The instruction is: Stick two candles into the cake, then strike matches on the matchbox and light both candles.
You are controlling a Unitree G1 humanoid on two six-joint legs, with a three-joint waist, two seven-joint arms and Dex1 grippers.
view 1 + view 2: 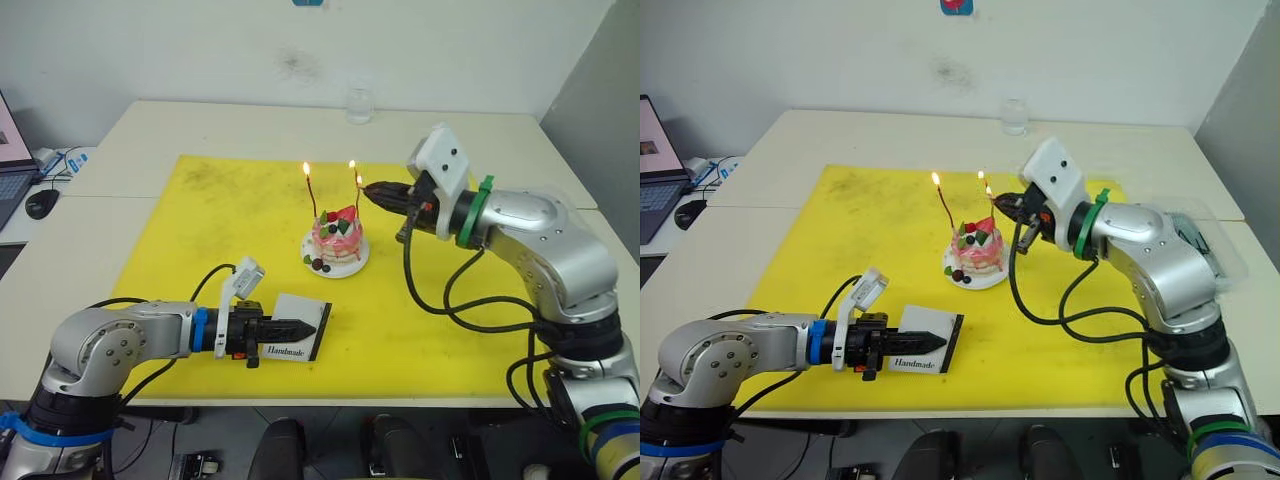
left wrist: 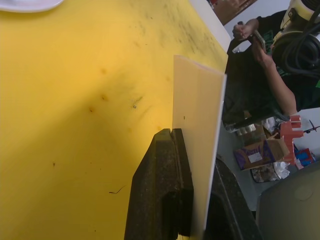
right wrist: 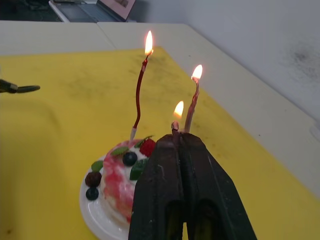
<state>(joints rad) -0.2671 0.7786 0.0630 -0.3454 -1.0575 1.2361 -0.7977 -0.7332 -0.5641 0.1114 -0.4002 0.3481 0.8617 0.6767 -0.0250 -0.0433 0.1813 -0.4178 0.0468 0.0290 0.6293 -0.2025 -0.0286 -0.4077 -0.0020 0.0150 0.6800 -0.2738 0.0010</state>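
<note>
The pink cake (image 1: 337, 240) sits on its white plate (image 1: 311, 263) mid-mat. Two thin wavy candles stand upright in it, the left candle (image 3: 138, 95) and the right candle (image 3: 190, 112), each with a flame at its tip. My right gripper (image 1: 366, 190) is just right of the cake at candle height. It is shut on a short match (image 3: 175, 126) whose tip burns close beside the right candle. Near the mat's front edge, my left gripper (image 1: 303, 327) is shut on the white "Handmade" matchbox (image 1: 296, 345), and the box (image 2: 197, 125) is tilted, printed face up, between the fingers.
A yellow mat (image 1: 200, 230) covers the middle of the white table. A clear glass (image 1: 359, 105) stands at the far edge. A laptop (image 1: 8, 165) and a mouse (image 1: 42, 203) lie at far left. A person in dark clothing (image 2: 250, 70) stands off the table's right side.
</note>
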